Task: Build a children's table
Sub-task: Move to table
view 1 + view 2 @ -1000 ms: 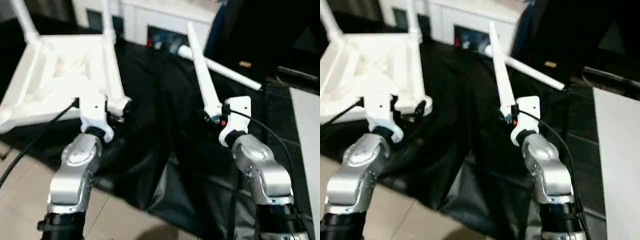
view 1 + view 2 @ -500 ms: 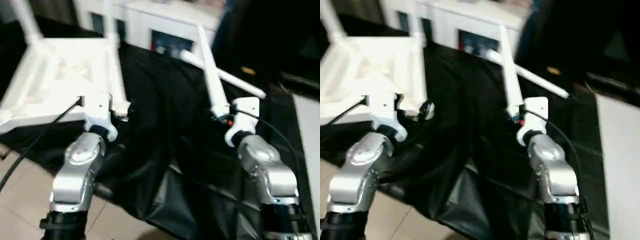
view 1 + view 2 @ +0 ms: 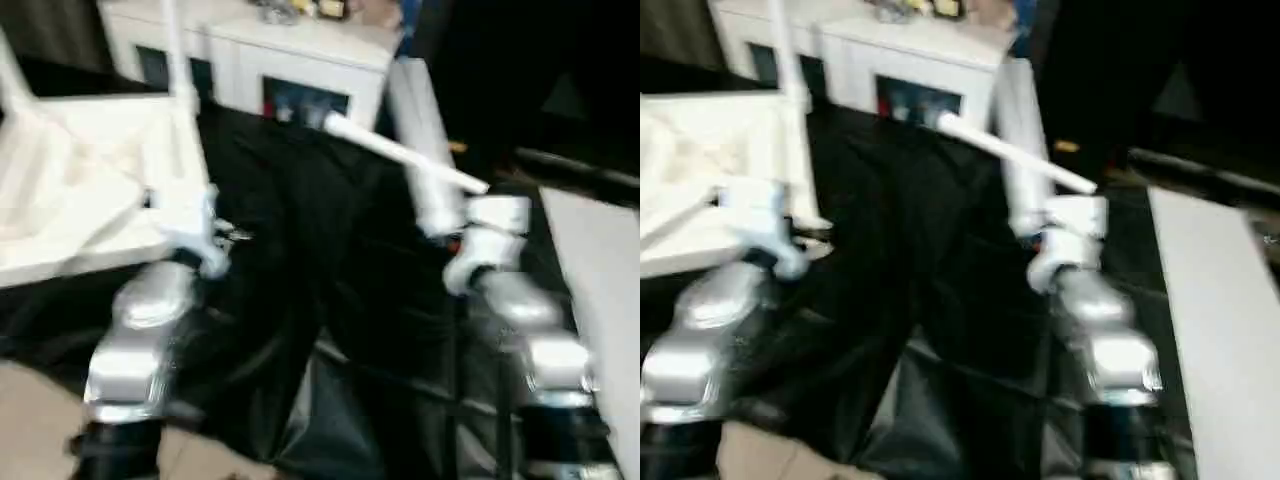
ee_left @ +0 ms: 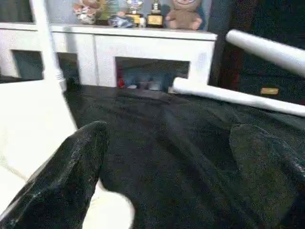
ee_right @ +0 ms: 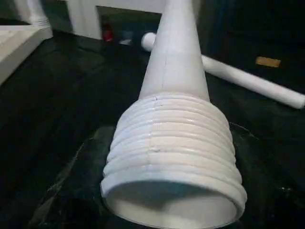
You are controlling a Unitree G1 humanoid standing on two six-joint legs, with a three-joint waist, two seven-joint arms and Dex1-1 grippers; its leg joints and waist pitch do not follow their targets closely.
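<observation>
The right tool [image 5: 162, 210] grips a white leg [image 5: 174, 95] near its threaded end, one black finger [image 5: 71, 191] on each side of the ribbed collar; the leg rises from it, tilted up and away from the robot, its narrow end toward the cabinet [image 4: 152, 47]. A second leg [image 3: 400, 152] lies loose on the black cloth [image 3: 300, 250] behind the held one, running across the scene just in front of the cabinet, well apart from the tabletop [image 3: 70, 200].

The tabletop lies upside down at the robot's left on the cloth, its ribbed underside up, with two legs already standing in its far corner sockets: one [image 3: 178, 50] at the far right corner, one [image 3: 12, 75] at the far left.

The left tool [image 4: 167, 157] is open and holds nothing; its fingers [image 4: 71, 167] stand wide apart over the cloth, beside the tabletop's near right corner [image 4: 112, 214]. Whether the near finger touches the white edge cannot be told
</observation>
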